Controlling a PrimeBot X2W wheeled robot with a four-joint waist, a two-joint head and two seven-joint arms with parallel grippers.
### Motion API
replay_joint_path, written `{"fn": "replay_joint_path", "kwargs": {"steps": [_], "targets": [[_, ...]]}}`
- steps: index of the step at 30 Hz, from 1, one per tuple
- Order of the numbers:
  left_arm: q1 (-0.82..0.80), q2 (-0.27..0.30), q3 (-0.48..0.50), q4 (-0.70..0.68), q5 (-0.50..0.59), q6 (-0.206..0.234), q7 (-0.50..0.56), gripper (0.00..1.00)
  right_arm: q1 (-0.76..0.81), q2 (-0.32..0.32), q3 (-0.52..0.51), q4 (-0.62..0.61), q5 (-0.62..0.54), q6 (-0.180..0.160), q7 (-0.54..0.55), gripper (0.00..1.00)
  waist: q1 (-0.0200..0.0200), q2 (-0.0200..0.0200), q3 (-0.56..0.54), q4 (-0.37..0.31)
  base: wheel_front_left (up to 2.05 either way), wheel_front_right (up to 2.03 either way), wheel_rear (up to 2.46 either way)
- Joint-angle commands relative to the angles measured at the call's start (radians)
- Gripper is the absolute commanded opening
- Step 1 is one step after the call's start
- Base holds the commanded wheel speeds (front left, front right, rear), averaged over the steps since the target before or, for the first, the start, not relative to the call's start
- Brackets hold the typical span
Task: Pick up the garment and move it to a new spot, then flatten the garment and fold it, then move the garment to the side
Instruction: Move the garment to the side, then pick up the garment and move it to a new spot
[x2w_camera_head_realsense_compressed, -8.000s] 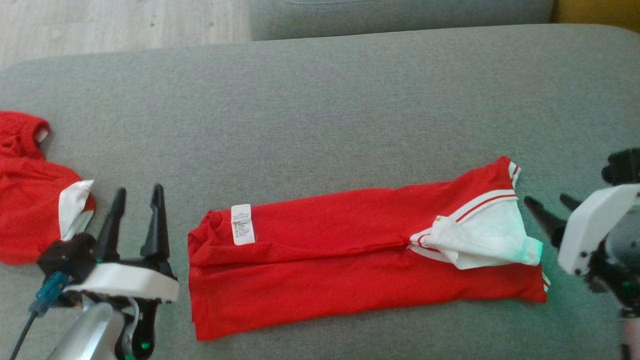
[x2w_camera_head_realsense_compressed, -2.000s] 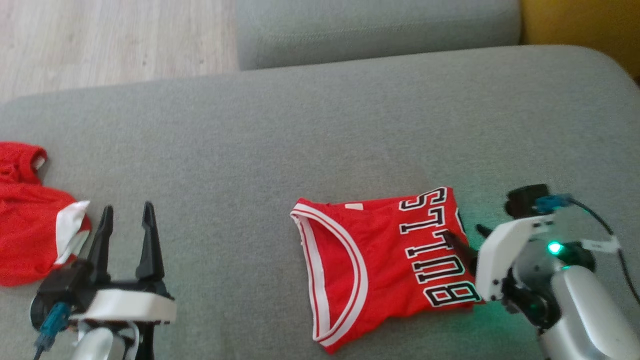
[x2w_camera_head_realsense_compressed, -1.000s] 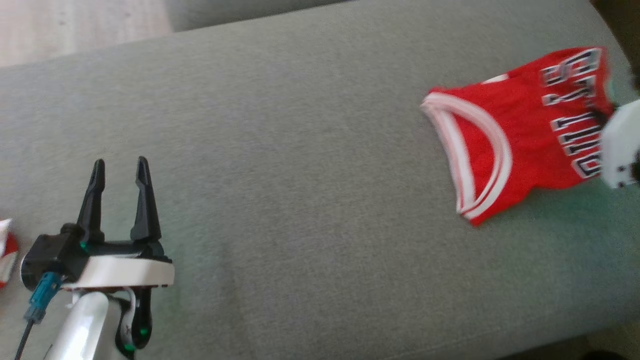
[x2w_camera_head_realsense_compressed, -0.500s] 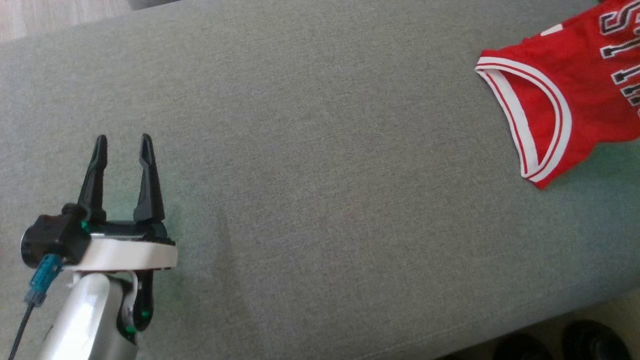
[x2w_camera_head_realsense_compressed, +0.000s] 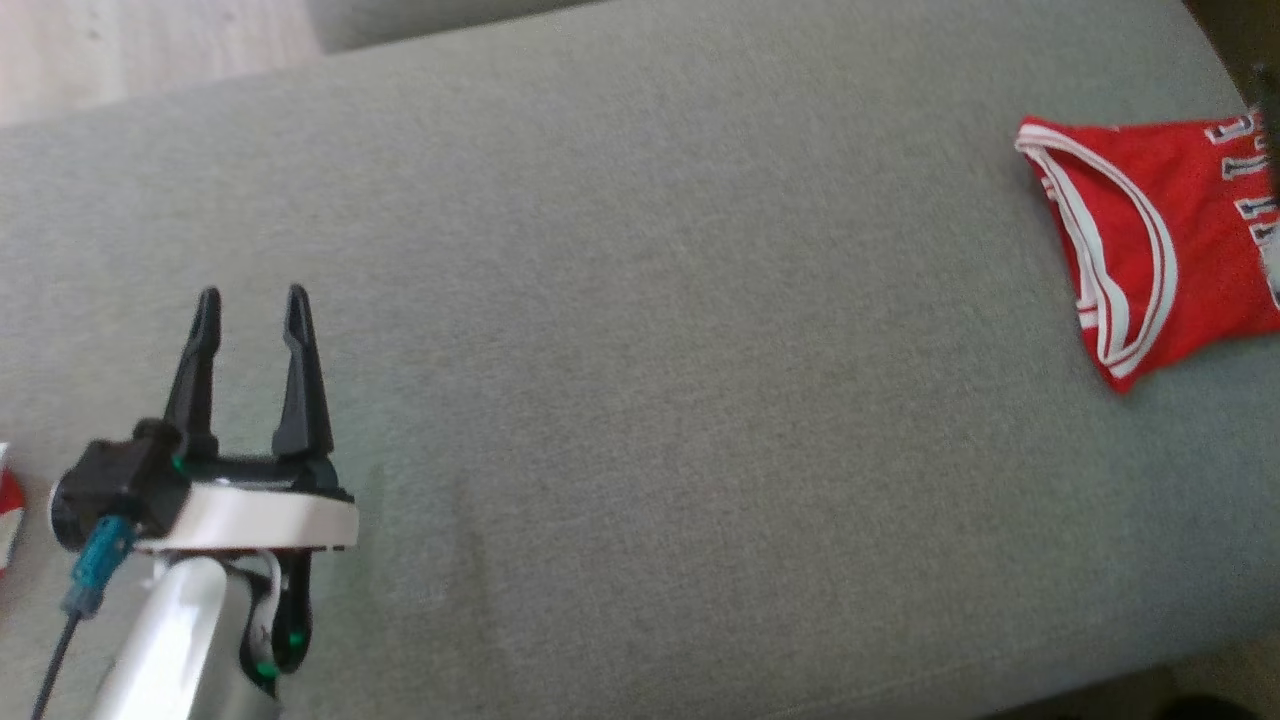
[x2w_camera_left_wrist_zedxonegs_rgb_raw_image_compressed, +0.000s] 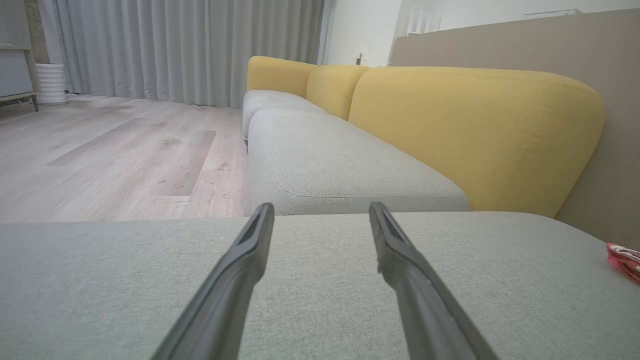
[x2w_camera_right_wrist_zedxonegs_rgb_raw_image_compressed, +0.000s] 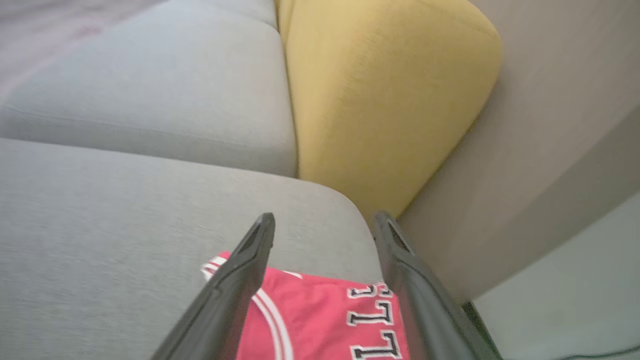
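Two grippers, both with jaws apart and empty: at the far left edge a scrap of red-and-white cloth (x2w_camera_head_realsense_compressed: 6, 500) peeks in, then my left gripper (x2w_camera_head_realsense_compressed: 252, 296) hovers idle over the grey sofa cushion (x2w_camera_head_realsense_compressed: 640, 350). Far right, the folded red basketball jersey (x2w_camera_head_realsense_compressed: 1150, 250) lies near the cushion's end, my right gripper (x2w_camera_right_wrist_zedxonegs_rgb_raw_image_compressed: 325, 217) spread just above it, gripping nothing. I judge the move-aside step all but done; next comes lifting straight clear without snagging the fabric

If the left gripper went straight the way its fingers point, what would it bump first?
The left gripper would probably meet the far grey seat cushion; depth is unclear.
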Motion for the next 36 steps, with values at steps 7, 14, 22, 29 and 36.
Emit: {"fn": "replay_joint_path", "kwargs": {"steps": [7,14,22,29,36], "targets": [[0.084,-0.016,0.061,0.021,-0.008,0.001,-0.02,1.0,0.269,0.137,-0.038,-0.237,0.086,0.007,-0.151,1.0,0.0,0.0,-0.148,0.086,0.0,0.0,0.0],[0.177,-0.036,0.087,0.027,-0.002,0.007,-0.021,1.0,0.471,0.27,-0.079,-0.329,0.023,0.007,-0.216,1.0,0.0,0.0,-0.223,0.123,0.0,0.0,0.0],[0.252,-0.052,0.128,0.012,0.006,0.016,-0.021,1.0,0.609,0.387,-0.144,-0.403,-0.063,0.007,-0.209,1.0,0.0,0.0,-0.253,0.149,0.0,0.0,0.0],[0.279,-0.059,0.138,0.002,0.017,0.007,-0.021,1.0,0.652,0.422,-0.19,-0.445,-0.107,0.007,-0.188,1.0,0.0,0.0,-0.262,0.157,0.0,0.0,0.0],[0.264,-0.056,0.13,0.006,0.024,-0.001,-0.02,1.0,0.668,0.436,-0.188,-0.465,-0.116,0.007,-0.161,1.0,0.0,0.0,-0.258,0.178,0.0,0.0,0.0]]}}
